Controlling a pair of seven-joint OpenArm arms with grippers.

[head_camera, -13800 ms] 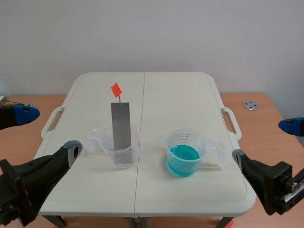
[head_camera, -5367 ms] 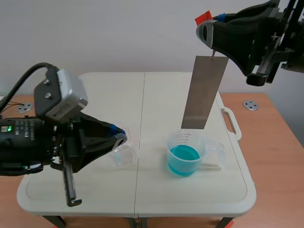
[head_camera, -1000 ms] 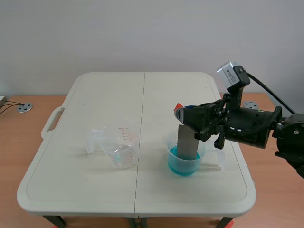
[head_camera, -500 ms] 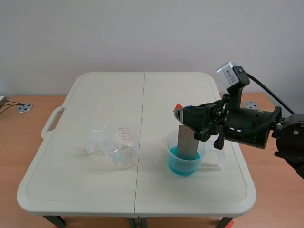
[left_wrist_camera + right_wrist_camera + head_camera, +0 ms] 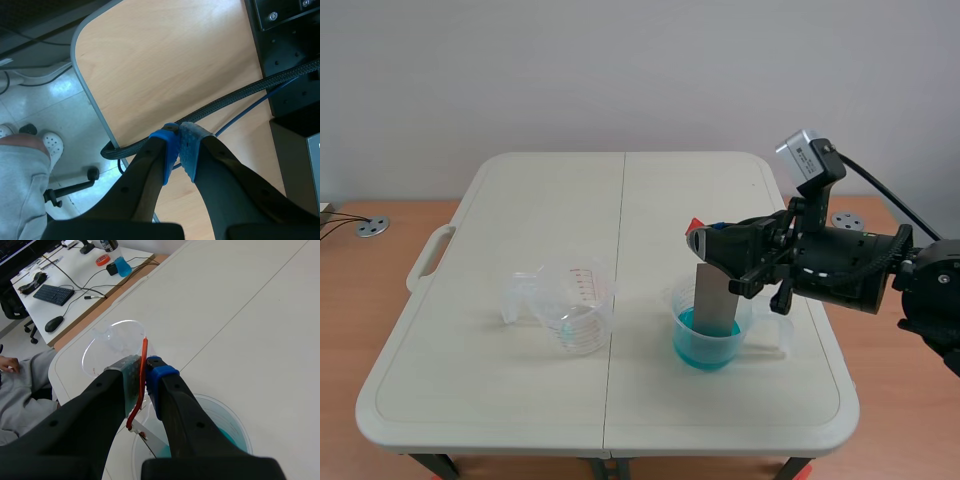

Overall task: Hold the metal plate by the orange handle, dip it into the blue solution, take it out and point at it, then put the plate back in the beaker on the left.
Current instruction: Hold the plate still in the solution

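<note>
The grey metal plate (image 5: 716, 298) stands with its lower end in the blue solution (image 5: 705, 346) of the right beaker (image 5: 712, 322). My right gripper (image 5: 698, 236) comes in from the right, shut on the plate's orange handle (image 5: 142, 375), directly above that beaker (image 5: 210, 432). In the right wrist view the plate's top (image 5: 150, 436) shows under the fingers (image 5: 162, 377). The clear left beaker (image 5: 572, 305) holds no plate. My left gripper (image 5: 176, 150) is shut on nothing, off the table over a wooden surface, outside the scene view.
The white folding table (image 5: 500, 390) has handles on both sides. A round metal disc (image 5: 847, 221) lies on the wooden desk at right, another (image 5: 372, 227) at left. Cables (image 5: 240, 95) run ahead of my left gripper. A person's leg and shoe show below it.
Nothing has visibly moved over the last second. Before that, the right gripper carried the plate from high above down into the blue solution, and the left arm withdrew from the table.
</note>
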